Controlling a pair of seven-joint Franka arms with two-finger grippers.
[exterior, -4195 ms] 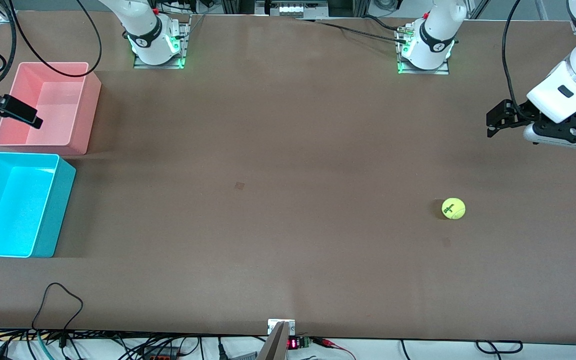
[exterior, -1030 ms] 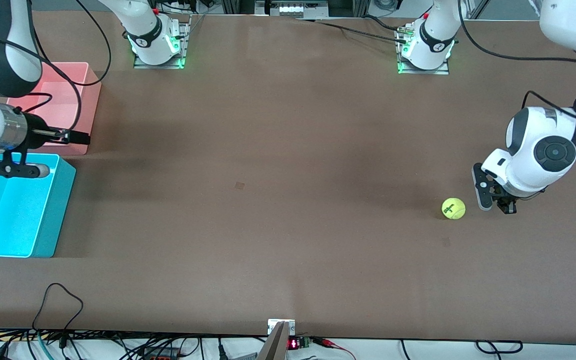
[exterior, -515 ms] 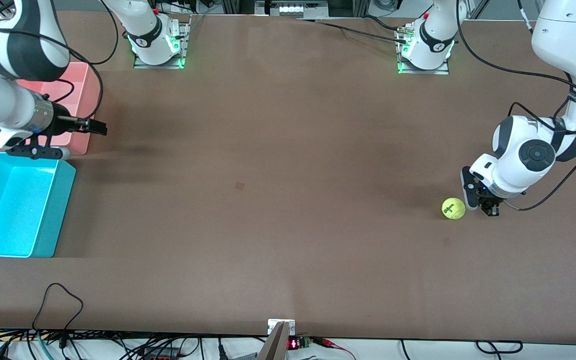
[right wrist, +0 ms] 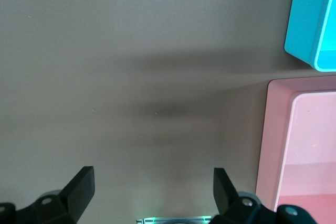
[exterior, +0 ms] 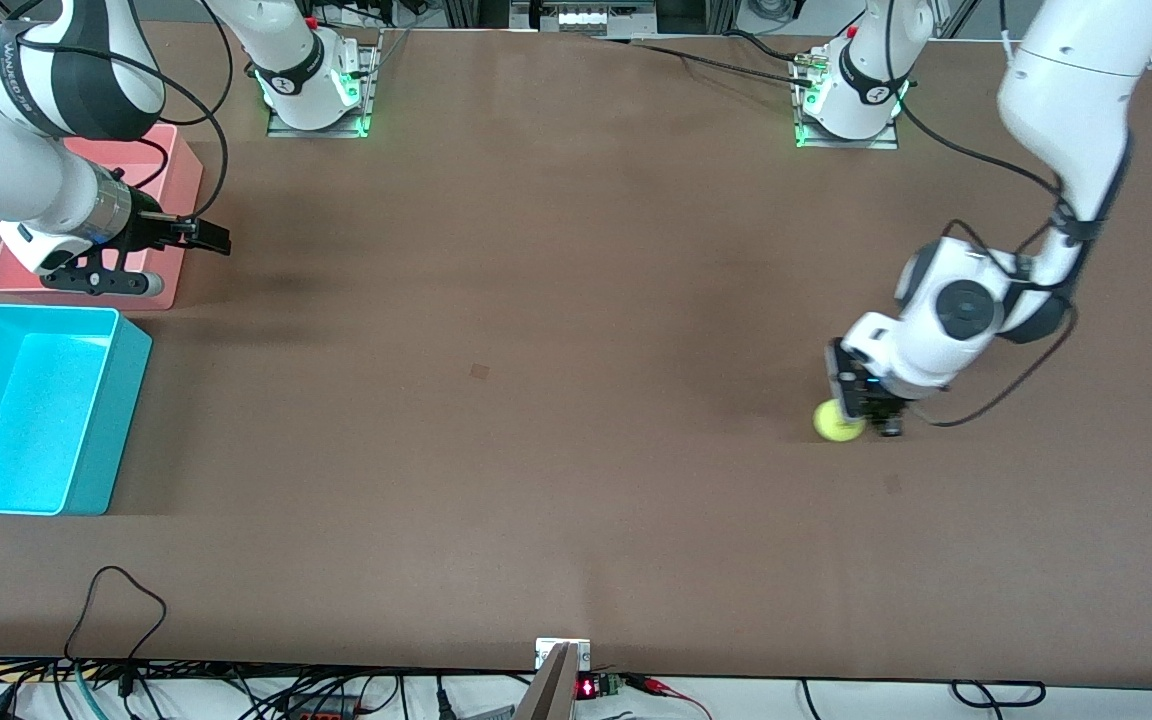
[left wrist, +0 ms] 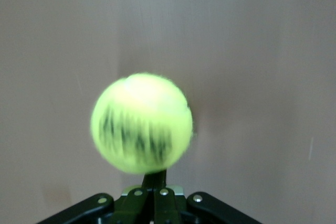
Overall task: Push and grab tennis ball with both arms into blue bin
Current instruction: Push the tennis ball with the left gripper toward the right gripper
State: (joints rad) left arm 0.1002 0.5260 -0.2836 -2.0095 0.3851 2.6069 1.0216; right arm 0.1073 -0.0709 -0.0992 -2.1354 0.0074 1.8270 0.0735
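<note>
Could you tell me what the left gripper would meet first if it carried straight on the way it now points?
The tennis ball: the left gripper is low at the table with the ball right at its tip, apparently touching. Past the ball, bare table stretches toward the blue bin.

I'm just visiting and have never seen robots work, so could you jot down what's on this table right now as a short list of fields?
tennis ball: on the brown table, toward the left arm's end, blurred as if rolling
left gripper: low at the table, right against the ball; fingers shut
right gripper: beside the pink bin, fingers open, holding nothing
blue bin: toward the right arm's end, nothing seen inside
pink bin: beside the blue bin, farther from the front camera
ball in bin: not yet
</note>
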